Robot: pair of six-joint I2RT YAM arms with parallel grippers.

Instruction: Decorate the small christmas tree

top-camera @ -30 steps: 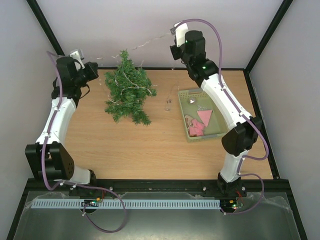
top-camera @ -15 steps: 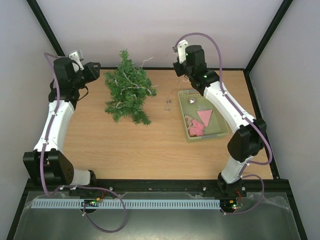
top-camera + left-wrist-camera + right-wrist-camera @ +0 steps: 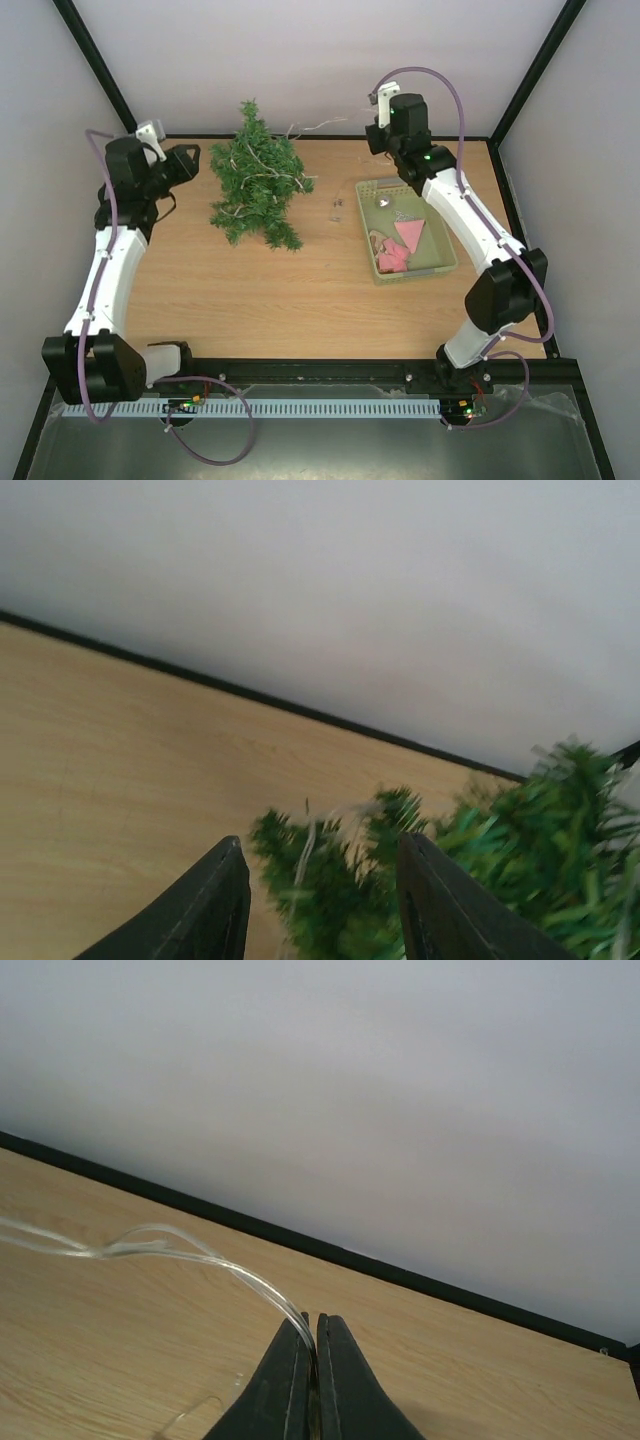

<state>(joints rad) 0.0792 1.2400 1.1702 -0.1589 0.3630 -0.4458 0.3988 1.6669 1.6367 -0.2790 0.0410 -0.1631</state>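
Occupying the far left-centre of the wooden table point(image 3: 300, 290): the small christmas tree point(image 3: 258, 185), dark green and bristly, with its tip toward the back wall; whether it stands or lies cannot be told from above. Draped among its branches: a thin pale wire point(image 3: 325, 124), one clear run of it leaving near the tip and crossing the air to the right. Right gripper point(image 3: 312, 1322): raised over the table's far edge, jaws closed tight on the end of that wire. Left gripper point(image 3: 320, 845): just left of the tree and apart from it, jaws parted, nothing between them, blurred green branches beyond. Right of the tree: a small clear item point(image 3: 337, 208) on the tabletop. Further right: a pale green basket point(image 3: 441, 268) holding pink pieces point(image 3: 398, 246) and a silvery piece point(image 3: 382, 201).
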